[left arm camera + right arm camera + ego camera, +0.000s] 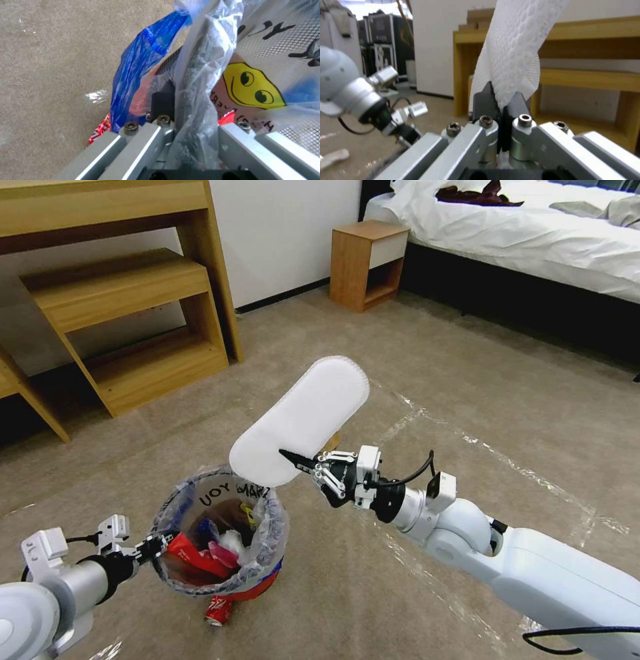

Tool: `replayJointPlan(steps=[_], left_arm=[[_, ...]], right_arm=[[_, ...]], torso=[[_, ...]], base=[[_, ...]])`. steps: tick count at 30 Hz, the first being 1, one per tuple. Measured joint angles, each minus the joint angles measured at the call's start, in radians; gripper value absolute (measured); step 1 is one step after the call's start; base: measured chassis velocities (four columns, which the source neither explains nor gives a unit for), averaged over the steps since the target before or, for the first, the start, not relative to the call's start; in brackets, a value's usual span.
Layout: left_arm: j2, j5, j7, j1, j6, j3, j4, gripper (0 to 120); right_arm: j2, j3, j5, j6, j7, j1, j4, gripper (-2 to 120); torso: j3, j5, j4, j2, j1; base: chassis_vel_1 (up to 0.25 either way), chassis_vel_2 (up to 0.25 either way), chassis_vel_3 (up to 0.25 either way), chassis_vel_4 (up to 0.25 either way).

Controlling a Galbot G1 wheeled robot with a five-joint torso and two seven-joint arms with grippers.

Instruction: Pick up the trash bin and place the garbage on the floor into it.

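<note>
1. Your left gripper (157,545) is clamped on the rim of the trash bin (220,540), pinching the clear liner bag (200,82) along with it; that grip keeps the mouth turned up and open toward the other arm.
2. The bin hangs low over the floor (467,400), apparently lifted clear of it, with red wrappers (197,560) already inside.
3. Your right gripper (293,459) is closed tight on one end of a flat white slipper (300,420), which stands up and away from the pinch.
4. The held end sits just above the bin's far rim, so I judge the slipper is lined up for dropping in.
5. A crushed red can (218,611) lies on the carpet just beneath the bin, not yet collected.
</note>
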Motion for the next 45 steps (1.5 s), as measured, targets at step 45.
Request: replayJointPlan(steps=[45], left_arm=[[-0.04, 0.018, 0.012, -0.01, 0.0, -0.026, 0.013, 0]], right_arm=[[0.191, -0.38, -0.186, -0.099, 0.125, 0.368, -0.142, 0]], torso=[[0.0, -0.0001, 0.0, 0.0, 0.0]], base=[[0.0, 0.0, 0.0, 0.0]])
